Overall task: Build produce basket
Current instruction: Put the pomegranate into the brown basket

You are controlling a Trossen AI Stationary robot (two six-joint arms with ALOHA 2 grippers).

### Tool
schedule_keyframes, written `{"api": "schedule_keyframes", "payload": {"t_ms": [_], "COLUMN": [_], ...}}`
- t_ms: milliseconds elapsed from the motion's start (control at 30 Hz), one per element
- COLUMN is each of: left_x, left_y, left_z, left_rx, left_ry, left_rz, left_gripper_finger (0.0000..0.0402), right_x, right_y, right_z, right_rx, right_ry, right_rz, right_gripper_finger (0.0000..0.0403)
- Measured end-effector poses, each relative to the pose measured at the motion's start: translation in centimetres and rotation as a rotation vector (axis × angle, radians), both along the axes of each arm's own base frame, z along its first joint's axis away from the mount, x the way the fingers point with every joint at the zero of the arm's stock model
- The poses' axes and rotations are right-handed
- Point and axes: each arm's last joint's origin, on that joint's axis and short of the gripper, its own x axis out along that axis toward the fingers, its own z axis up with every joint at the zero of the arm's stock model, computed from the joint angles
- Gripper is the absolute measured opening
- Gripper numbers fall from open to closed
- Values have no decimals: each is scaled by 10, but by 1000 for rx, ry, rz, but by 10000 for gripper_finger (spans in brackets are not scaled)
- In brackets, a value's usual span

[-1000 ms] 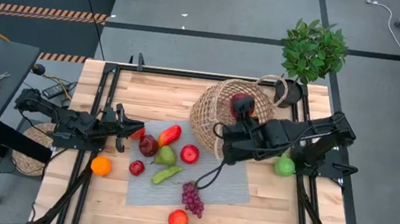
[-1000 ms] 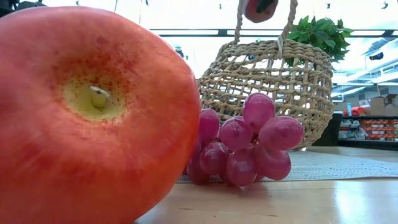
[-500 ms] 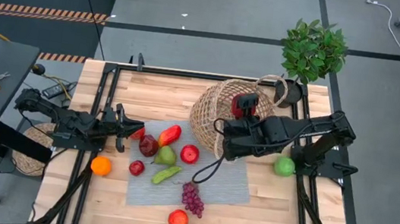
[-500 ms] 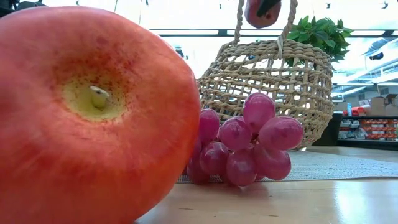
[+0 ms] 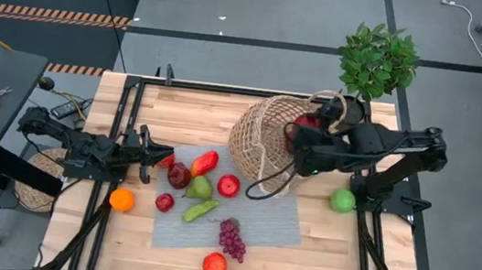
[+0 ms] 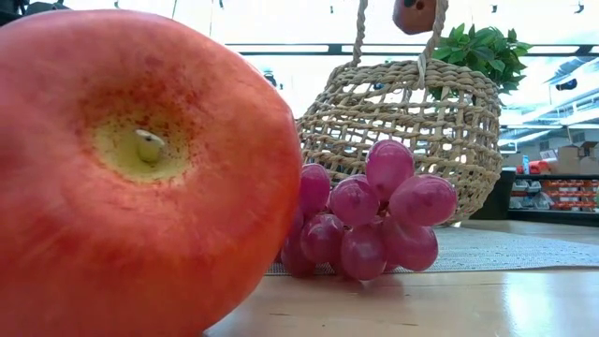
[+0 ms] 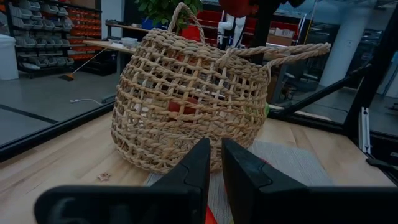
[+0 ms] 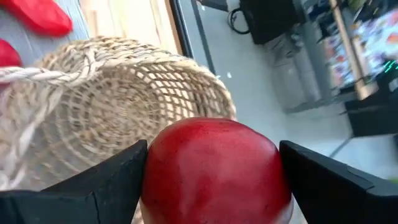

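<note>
The wicker basket (image 5: pixel 263 140) stands at the far right of the grey mat (image 5: pixel 277 218), its mouth up. My right gripper (image 5: pixel 306 129) hangs over the basket's mouth, shut on a red apple (image 8: pixel 214 168), which also shows between the handles in the low view (image 6: pixel 415 14). On the mat lie a red pepper (image 5: pixel 205 161), a pear (image 5: pixel 199 187), apples (image 5: pixel 228 185) and grapes (image 5: pixel 231 238). An orange (image 5: pixel 121 200), a red apple (image 5: pixel 214 264) and a green apple (image 5: pixel 342 200) lie on the wood. My left gripper (image 5: pixel 142 155) rests shut at the table's left. My right gripper pinches the red apple by two opposite sides (image 8: pixel 155 180), one finger (image 8: pixel 93 186) on each. It comes slanting down from the table's right. The apple is lifted clear, above the basket's open mouth (image 8: pixel 124 106).
A potted plant (image 5: pixel 377 61) stands at the far right corner, just behind the basket. A black frame (image 5: pixel 134 103) runs around the table top. A flat woven mat (image 5: pixel 37 186) lies off the left edge. Bare wood shows along the far side (image 5: pixel 189 106).
My right gripper has carried the red apple up and toward the table's far right, from over the basket's middle to over its far-right rim between the handles, rolling its wrist on the way. The hold on the apple stays. The basket and the other produce have not moved.
</note>
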Motion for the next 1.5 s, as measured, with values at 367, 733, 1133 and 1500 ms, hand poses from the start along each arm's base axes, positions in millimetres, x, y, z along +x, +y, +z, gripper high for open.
{"api": "schedule_keyframes", "payload": {"t_ms": [367, 733, 1133, 1500], "left_x": [0, 0, 0, 0], "left_y": [0, 0, 0, 0], "left_z": [0, 0, 0, 0], "left_rx": [0, 0, 0, 0], "left_ry": [0, 0, 0, 0], "left_rz": [0, 0, 0, 0], "left_gripper_finger": [48, 48, 48, 48], "right_x": [-19, -4, 10, 3], "right_y": [-14, -60, -105, -103], "right_z": [-32, -102, -123, -141], "right_rx": [121, 333, 828, 939], "right_ry": [-109, -40, -184, -150], "right_rz": [-200, -393, -507, -635], "right_gripper_finger": [356, 356, 356, 390]}}
